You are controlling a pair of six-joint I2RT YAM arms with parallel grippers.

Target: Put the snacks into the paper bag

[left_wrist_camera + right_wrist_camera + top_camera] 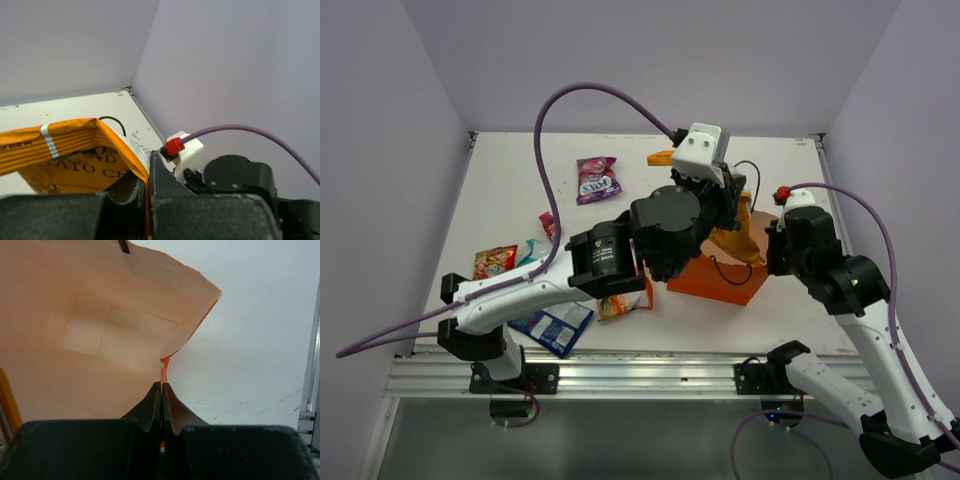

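The orange paper bag (720, 282) lies right of centre, its pale inside (100, 340) facing the right wrist camera. My right gripper (161, 385) is shut on the bag's orange rim, at the bag's right side (772, 245). My left gripper (149, 160) is shut on an orange-yellow snack packet (65, 150), held just above the bag's mouth (745, 232). Other snacks lie on the left: purple-pink (597, 178), small red (548, 222), teal-green (530, 250), an orange-red one (494, 261), dark blue (555, 325) and orange-green (625, 300).
The left arm (610, 255) stretches across the table's middle, covering part of the orange-green packet. An orange-yellow corner (660, 157) shows behind the left wrist. A black cord handle (750, 170) loops behind the bag. The right wrist's red connector (174, 146) is close by.
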